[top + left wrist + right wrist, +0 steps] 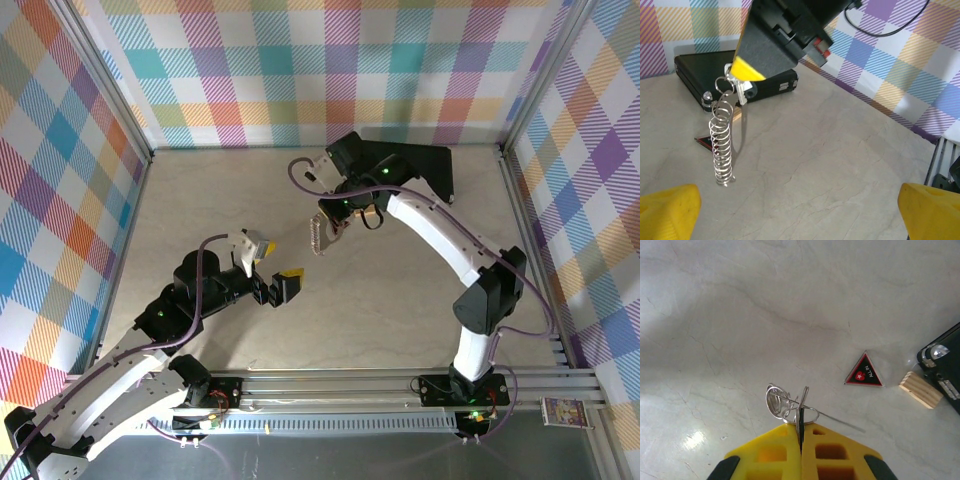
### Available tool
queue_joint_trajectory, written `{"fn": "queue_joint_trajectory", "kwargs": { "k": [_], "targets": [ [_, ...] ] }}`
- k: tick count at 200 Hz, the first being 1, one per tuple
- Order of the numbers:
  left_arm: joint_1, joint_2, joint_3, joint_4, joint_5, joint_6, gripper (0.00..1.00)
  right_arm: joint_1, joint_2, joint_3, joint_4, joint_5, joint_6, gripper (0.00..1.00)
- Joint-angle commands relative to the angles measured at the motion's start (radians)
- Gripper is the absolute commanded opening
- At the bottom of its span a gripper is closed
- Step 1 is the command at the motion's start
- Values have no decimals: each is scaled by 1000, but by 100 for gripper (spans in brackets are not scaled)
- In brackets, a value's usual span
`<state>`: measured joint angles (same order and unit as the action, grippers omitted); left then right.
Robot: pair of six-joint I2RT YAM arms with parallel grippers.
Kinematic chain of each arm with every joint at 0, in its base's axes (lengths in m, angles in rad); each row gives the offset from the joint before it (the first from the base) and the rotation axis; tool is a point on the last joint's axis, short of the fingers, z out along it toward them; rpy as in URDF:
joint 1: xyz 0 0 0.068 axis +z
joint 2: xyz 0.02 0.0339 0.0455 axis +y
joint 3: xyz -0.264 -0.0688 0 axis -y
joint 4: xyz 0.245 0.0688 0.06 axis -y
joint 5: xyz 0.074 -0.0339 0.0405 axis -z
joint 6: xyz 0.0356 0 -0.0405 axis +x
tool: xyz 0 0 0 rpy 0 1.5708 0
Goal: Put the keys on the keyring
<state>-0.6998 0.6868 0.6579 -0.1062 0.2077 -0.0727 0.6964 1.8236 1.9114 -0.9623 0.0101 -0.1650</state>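
The keyring point(722, 145) hangs as a loose silver coil straight below the right gripper point(801, 437), whose fingers are pressed together on its top ring. We cannot pick out a key for certain among the metal there. Our left gripper point(279, 289) stands wide apart, facing the coil and short of it. We judge a slow, level approach toward the top loop best, since the coil may swing.

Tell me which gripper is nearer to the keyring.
Right. The right gripper is shut on the keyring, which hangs from it; the left gripper is open, apart from it.
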Motion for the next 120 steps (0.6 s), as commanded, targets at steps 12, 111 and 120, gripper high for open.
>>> {"fn": "queue_joint_trajectory", "kwargs": {
  "k": [12, 111, 120],
  "targets": [
    [-7, -3, 7, -10, 3, -42, 100, -18, 45, 65, 22, -52, 42, 0],
    [-6, 24, 28, -24, -2, -50, 100, -29, 146, 105, 33, -144, 93, 0],
    [-6, 30, 37, -27, 4, -49, 100, -28, 143, 90, 37, -147, 97, 0]
  ]
}}
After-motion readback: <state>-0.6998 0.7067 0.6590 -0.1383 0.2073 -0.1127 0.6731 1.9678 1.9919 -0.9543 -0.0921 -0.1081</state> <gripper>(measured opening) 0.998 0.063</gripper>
